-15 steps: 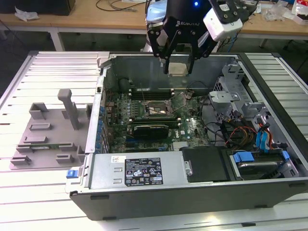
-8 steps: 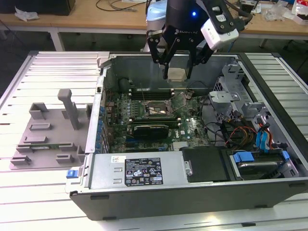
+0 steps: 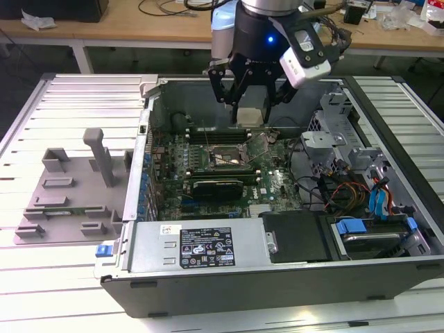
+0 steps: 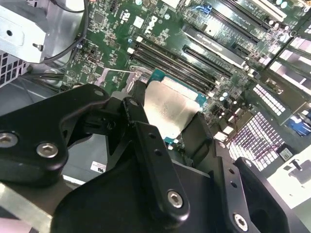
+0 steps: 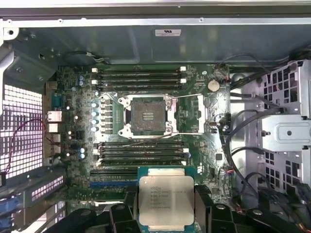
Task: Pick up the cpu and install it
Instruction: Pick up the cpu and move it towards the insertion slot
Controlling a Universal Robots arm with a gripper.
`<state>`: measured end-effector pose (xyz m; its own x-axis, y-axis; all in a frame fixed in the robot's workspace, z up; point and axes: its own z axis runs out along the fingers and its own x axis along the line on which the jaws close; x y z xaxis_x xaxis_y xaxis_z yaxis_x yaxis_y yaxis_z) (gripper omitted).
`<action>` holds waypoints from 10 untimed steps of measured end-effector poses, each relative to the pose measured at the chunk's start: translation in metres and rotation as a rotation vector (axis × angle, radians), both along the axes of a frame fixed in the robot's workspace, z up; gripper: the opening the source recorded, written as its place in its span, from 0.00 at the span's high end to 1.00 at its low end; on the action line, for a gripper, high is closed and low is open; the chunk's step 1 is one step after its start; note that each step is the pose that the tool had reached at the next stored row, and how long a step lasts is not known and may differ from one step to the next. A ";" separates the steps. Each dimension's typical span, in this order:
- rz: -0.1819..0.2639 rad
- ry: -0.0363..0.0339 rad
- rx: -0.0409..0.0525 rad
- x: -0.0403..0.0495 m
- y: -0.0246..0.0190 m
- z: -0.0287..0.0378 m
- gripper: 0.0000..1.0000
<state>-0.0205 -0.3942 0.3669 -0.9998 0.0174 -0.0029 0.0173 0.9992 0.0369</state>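
My gripper (image 3: pixel 251 104) hangs inside the open computer case, above the far part of the motherboard (image 3: pixel 215 170). It is shut on the cpu (image 5: pixel 166 201), a flat square chip with a pale silver top and a green rim, seen also in the second wrist view as the cpu (image 4: pixel 170 109). Black fingers (image 5: pixel 204 206) press on its two opposite edges. The socket (image 5: pixel 147 115) lies open on the board, its metal frame (image 5: pixel 190 114) swung aside, and the socket (image 3: pixel 225 157) is bare. The chip is held in the air, apart from the socket.
Memory slots (image 5: pixel 138 80) flank the socket on both sides. A grey plastic tray (image 3: pixel 69 201) with raised blocks lies outside the case at the exterior view's left. A power supply (image 3: pixel 201 246) sits along the near case wall, with a drive cage (image 3: pixel 333 135) and cables (image 3: pixel 347 191) at the right.
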 end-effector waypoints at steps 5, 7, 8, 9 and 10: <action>0.000 0.0000 0.0000 -0.0004 0.0042 -0.0137 0.45; 0.000 0.0001 -0.0001 -0.0007 0.0074 -0.0183 0.45; 0.000 0.0001 -0.0001 -0.0008 0.0083 -0.0195 0.45; 0.000 0.0000 -0.0001 -0.0012 0.0098 -0.0215 0.45; 0.000 0.0000 0.0000 -0.0017 0.0117 -0.0237 0.45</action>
